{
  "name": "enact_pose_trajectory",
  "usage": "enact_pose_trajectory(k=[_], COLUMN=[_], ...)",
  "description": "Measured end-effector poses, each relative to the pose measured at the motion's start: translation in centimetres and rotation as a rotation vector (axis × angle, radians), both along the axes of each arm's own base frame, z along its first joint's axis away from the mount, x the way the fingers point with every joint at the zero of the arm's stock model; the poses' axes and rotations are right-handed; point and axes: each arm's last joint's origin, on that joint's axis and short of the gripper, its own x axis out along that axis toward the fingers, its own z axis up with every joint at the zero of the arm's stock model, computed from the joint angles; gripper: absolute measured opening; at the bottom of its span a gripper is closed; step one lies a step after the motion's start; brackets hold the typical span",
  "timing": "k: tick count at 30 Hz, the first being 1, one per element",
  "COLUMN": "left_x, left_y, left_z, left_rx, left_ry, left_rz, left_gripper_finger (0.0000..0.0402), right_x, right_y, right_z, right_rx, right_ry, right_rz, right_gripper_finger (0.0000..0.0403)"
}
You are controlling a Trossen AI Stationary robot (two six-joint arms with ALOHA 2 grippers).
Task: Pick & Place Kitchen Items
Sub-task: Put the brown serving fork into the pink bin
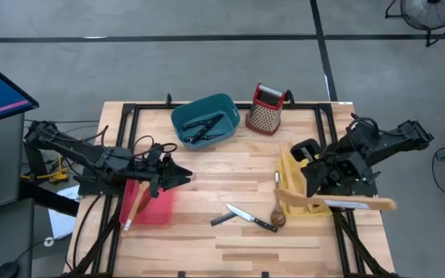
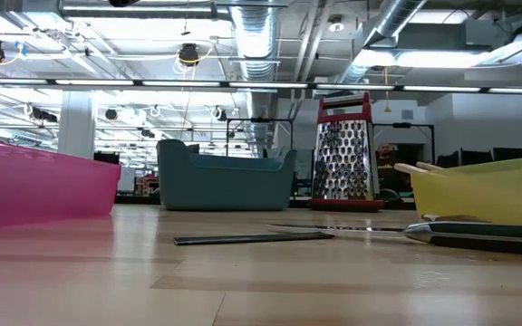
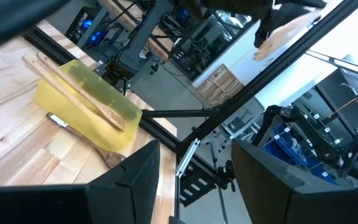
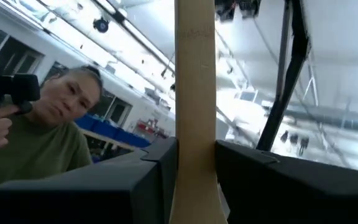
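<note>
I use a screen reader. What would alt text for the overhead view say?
The right hand holds a pale wooden utensil above the yellow bin; the left hand hovers open by the red bin. A knife and a flat dark strip lie on the wooden table, with a teal bin and grater behind.

The high camera hangs over the table (image 1: 230, 232) looking down at a slant, taking in both arms. The low one sits at tabletop level, facing across the boards toward the box grater (image 2: 343, 152) at twelve o'clock. The left wrist camera looks past its own fingers (image 3: 129, 186) across at the yellow bin (image 3: 82, 99), which the overhead shares. The right wrist camera tilts up, very close on a pale wooden utensil (image 4: 195, 93).
</note>
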Motion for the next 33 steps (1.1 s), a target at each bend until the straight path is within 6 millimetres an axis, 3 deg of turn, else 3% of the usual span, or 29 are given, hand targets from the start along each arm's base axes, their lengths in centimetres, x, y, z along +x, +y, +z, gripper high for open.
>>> enact_pose_trajectory(k=[3,8,17,24,33], left_x=[0.0,0.0,0.0,0.0,0.0], left_y=[0.0,0.0,0.0,0.0,0.0], left_z=[0.0,0.0,0.0,0.0,0.0], left_rx=[0.000,0.000,-0.001,-0.004,-0.007], left_ry=[0.000,0.000,0.000,0.000,0.000], left_rz=[0.000,0.000,0.000,0.000,0.000], left_gripper_finger=[0.0182,0.0182,0.0182,0.0182,0.0182], right_x=[0.7,1.9,3.5,4.1,4.3], right_y=[-0.1,-0.6,-1.7,-3.4,-5.4], right_z=[-1.0,-3.4,-5.3,-6.6,-6.8], right_rx=[-0.050,-0.199,-0.442,-0.589,-0.695], right_ry=[0.094,0.263,0.311,0.401,0.450], right_rz=[-0.080,-0.418,-0.845,-1.026,-1.186], right_gripper_finger=[0.0103,0.0103,0.0103,0.0103,0.0103])
